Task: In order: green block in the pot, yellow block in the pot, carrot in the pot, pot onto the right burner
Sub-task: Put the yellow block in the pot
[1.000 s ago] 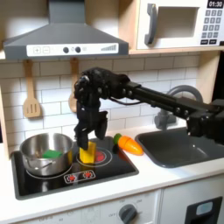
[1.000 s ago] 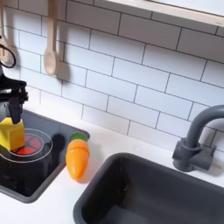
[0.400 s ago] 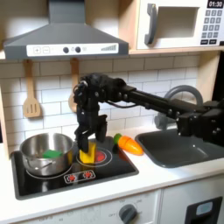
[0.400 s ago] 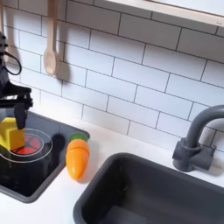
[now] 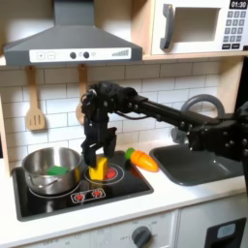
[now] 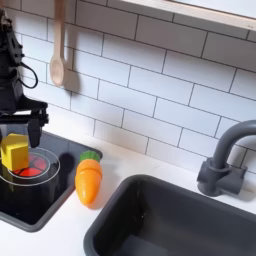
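The silver pot (image 5: 39,163) stands on the left burner in the first exterior view, with the green block (image 5: 58,171) lying inside it. The yellow block (image 5: 97,172) (image 6: 14,153) rests on the red-ringed right burner (image 6: 35,166). My gripper (image 5: 93,159) (image 6: 20,131) hangs just above the yellow block, open, its fingers spread to either side of the block's top. The orange carrot (image 5: 143,161) (image 6: 90,180) lies on the white counter between the stove and the sink, its green end pointing toward the wall.
A black stovetop (image 5: 116,189) sits left of a dark sink (image 6: 170,220) with a grey faucet (image 6: 225,160). Wooden utensils (image 6: 58,45) hang on the white tile wall. A range hood (image 5: 68,39) is overhead, and my arm reaches across from the first exterior view's right.
My gripper has lowered a little toward the yellow block and its fingers now stand apart above it. The yellow block stays on the burner. Pot, green block and carrot have not moved.
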